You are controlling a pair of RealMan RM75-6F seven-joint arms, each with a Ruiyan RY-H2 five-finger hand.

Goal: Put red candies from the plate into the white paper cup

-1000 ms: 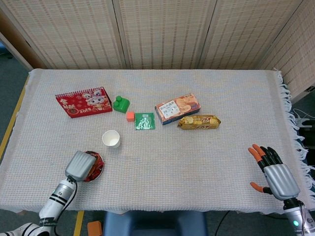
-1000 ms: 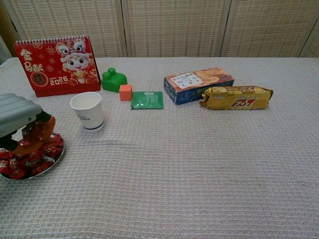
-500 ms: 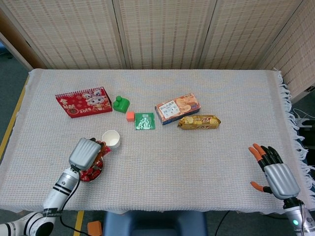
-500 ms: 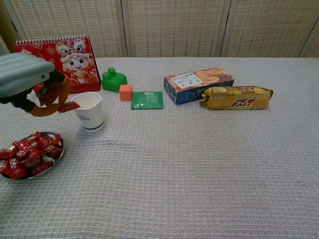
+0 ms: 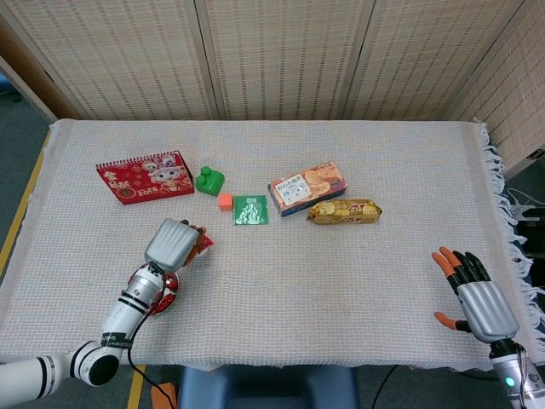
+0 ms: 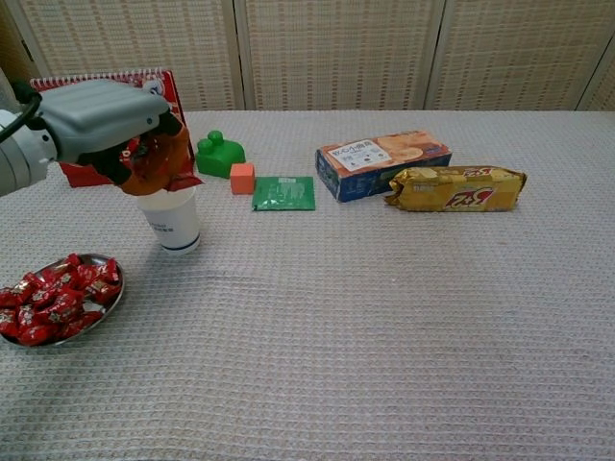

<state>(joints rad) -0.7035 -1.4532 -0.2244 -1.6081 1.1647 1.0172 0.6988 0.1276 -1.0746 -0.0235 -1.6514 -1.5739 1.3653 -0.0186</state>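
Note:
My left hand (image 6: pixel 101 125) hovers directly over the white paper cup (image 6: pixel 171 223) and grips a red candy (image 6: pixel 161 165) just above the cup's mouth. In the head view the left hand (image 5: pixel 174 244) covers the cup, and the red candy (image 5: pixel 204 244) shows at its fingertips. The metal plate (image 6: pixel 104 309) lies left of the cup, near the front edge, with several red candies (image 6: pixel 53 300) heaped on it. My right hand (image 5: pixel 473 295) hovers over the table's front right edge, fingers spread, holding nothing.
Behind the cup stand a red calendar (image 5: pixel 145 176), a green block (image 5: pixel 209 180), an orange cube (image 5: pixel 225 201) and a green packet (image 5: pixel 250 210). A biscuit box (image 5: pixel 307 187) and a yellow snack packet (image 5: pixel 344 211) lie at mid table.
My left hand rose off the plate with a red candy and travelled right to a spot over the cup. The right hand stayed put.

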